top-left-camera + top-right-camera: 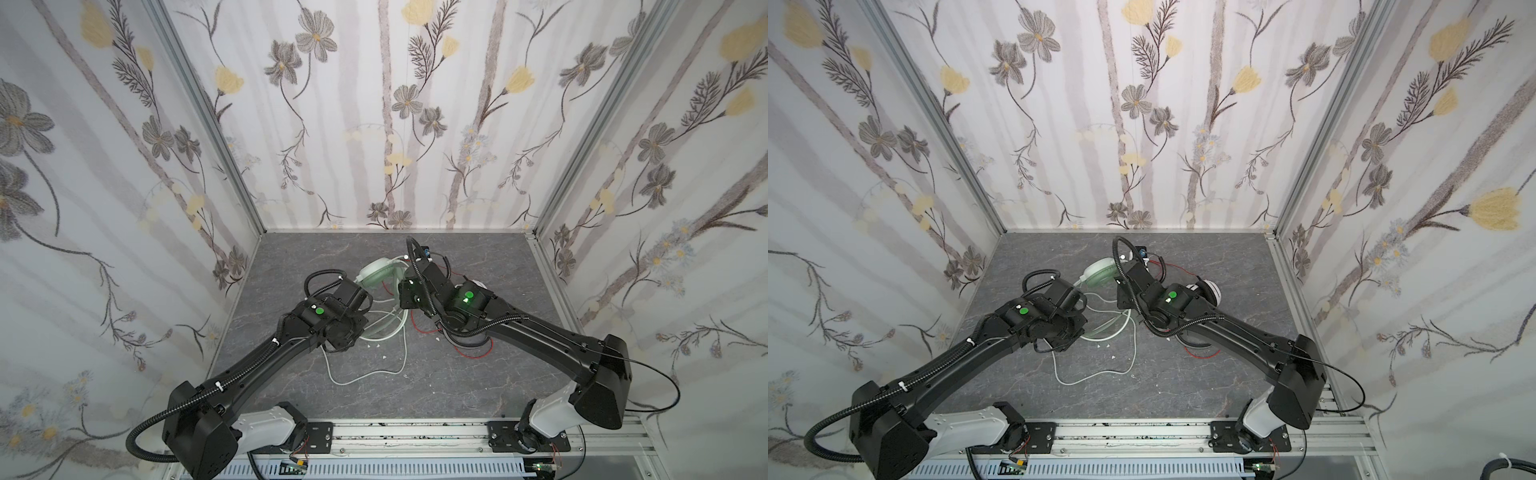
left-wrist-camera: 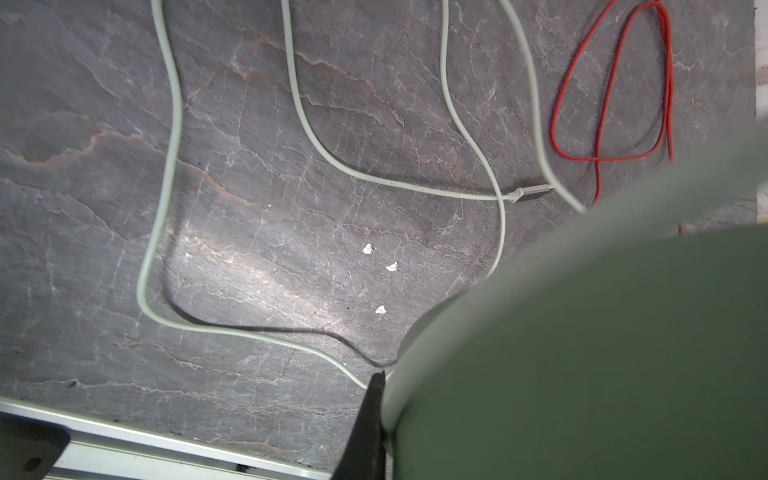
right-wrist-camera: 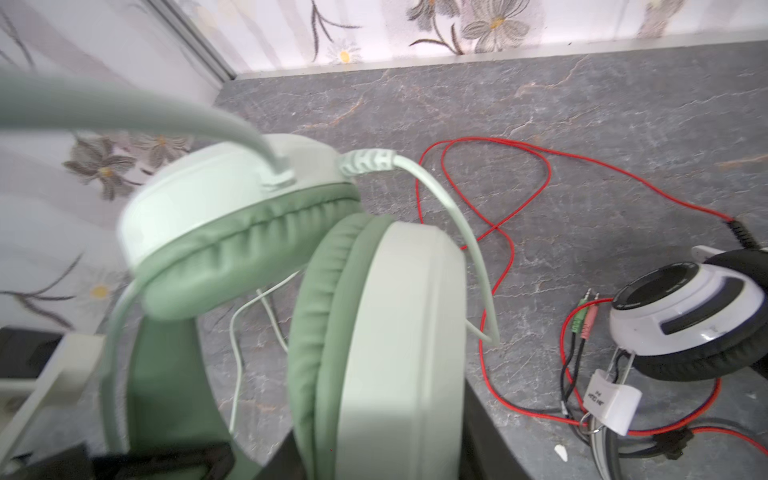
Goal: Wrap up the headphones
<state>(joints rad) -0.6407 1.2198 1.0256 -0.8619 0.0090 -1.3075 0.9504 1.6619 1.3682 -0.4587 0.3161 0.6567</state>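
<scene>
bench: grey stone look, both arms reach in over the middle.
green headset hangs between the two grippers, earcups up off the bench.
right gripper: straddles one green earcup. The second earcup is just past its tips and touches the first. View is blurred, can't tell if it's clamping or let go.
left gripper: clenched, grasping the green headset. The left wrist view shows one dark finger pressed against a big green part, the other finger hidden behind it. Looks like the headband, not certain.
white headset lies on the bench near the right gripper, on the side away from the left gripper, apart from the green one.
green cable leaves an earcup near the right gripper's tips and sprawls in loose loops under and ahead of the left gripper.
red cable loops on the bench beyond that and around the white headset.
white clip is on the leads just beside the white headset.
green cable's plug lies ahead of the left gripper, near a red loop.
two jacks, green and pink, lie just beside the white earcup.
three white scraps lie close to the left gripper, inside a green loop.
</scene>
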